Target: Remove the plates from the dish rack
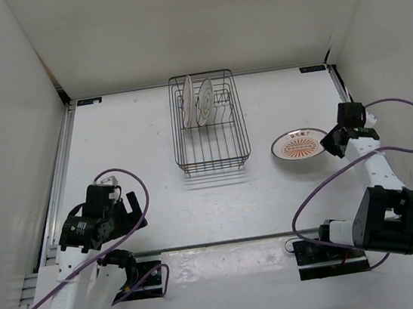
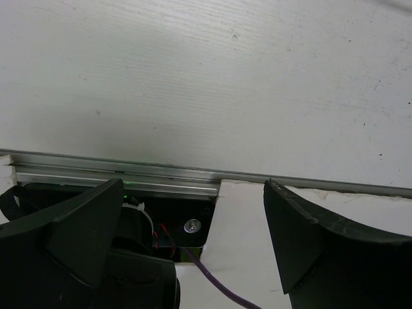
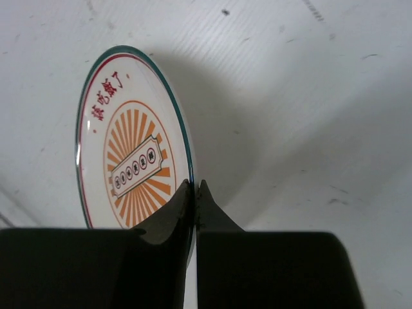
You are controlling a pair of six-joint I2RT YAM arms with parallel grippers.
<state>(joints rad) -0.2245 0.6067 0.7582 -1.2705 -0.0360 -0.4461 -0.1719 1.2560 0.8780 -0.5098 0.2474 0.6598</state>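
Orange-sunburst round white plate (image 1: 299,144) hangs in the air right of the dark wire dish rack (image 1: 215,162), its rim pinched edge-on in the jaws of the right gripper (image 3: 195,190); left gripper (image 2: 193,193) gapes empty.

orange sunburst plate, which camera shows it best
Right wrist view: the orange sunburst plate is large and close, pattern and red lettering clear, its rim pinched in the right gripper. The top external view shows it small, right of the dish rack. The left wrist view shows none of it.
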